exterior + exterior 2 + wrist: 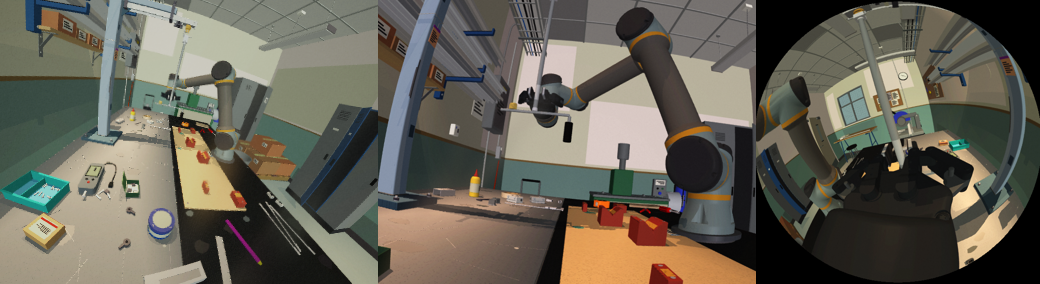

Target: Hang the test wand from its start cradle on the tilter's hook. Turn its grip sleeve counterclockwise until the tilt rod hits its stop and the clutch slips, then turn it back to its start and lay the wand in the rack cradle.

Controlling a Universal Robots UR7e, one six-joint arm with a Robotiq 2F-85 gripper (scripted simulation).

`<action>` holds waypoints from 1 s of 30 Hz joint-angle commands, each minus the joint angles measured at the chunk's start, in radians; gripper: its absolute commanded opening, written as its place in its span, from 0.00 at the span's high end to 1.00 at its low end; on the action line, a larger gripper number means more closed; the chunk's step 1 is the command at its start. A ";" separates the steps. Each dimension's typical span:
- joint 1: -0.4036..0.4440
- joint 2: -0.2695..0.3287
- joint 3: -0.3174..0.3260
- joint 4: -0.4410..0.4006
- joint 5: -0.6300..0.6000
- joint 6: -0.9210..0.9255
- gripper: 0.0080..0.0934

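The lower end of the grey test wand (539, 58) shows in front of my gripper (534, 97). The wand (880, 87) hangs almost straight down from the tilter's hook (858, 12) on the overhead beam. My gripper (900, 164) stands open around the wand's lower end and holds nothing. Just below it a thin horizontal crank bar (533, 112) runs from a small yellow block (512, 105) to a black handle (567, 131) that hangs down. Red V-shaped cradles (648, 230) stand on the tan board far below. I cannot make out the grip sleeve.
The blue-grey gantry column (401, 101) rises on the left, with blue brackets (465, 79) on the wall rail beside it. The arm's base (707, 211) stands at the right. A yellow bottle (474, 183) and small parts lie on the dark bench.
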 commanded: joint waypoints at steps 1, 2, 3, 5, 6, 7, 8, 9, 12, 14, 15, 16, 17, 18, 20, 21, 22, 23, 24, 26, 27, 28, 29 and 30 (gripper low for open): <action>0.000 -0.001 0.000 0.000 0.000 0.000 0.66; 0.000 -0.001 0.000 0.000 0.000 0.000 0.65; 0.000 -0.001 0.000 0.000 0.000 0.000 0.63; 0.000 -0.001 0.000 0.000 0.000 0.000 0.61; 0.000 -0.001 0.000 0.000 0.000 0.000 0.60; 0.000 -0.001 0.000 0.000 0.000 0.000 0.59; 0.000 -0.001 0.000 0.000 0.000 0.000 0.58; 0.000 -0.001 0.000 0.000 0.000 0.000 0.56; 0.000 -0.001 0.000 0.000 0.000 0.000 0.53; 0.000 -0.001 0.000 0.000 0.000 0.000 0.53; 0.000 -0.001 0.000 0.000 0.000 0.000 0.53; 0.000 -0.001 0.000 0.000 0.000 0.000 0.53; 0.000 -0.001 0.000 0.000 0.000 0.000 0.53; 0.000 -0.001 0.000 0.000 0.000 0.000 0.53; 0.000 -0.001 0.000 0.000 0.000 0.000 0.53; 0.000 -0.001 0.000 0.000 0.000 0.000 0.53; 0.000 -0.001 -0.001 0.000 0.000 0.000 0.53; 0.000 -0.001 -0.001 0.000 0.000 0.000 0.53; -0.001 -0.001 -0.001 0.000 -0.001 0.000 0.53; -0.002 0.000 -0.003 0.001 -0.002 0.000 0.53; -0.003 0.001 -0.004 0.001 -0.003 0.000 0.53; -0.004 0.002 -0.005 0.002 -0.004 0.000 0.53; -0.006 0.003 -0.007 0.002 -0.005 0.000 0.53; -0.007 0.004 -0.009 0.003 -0.007 0.000 0.53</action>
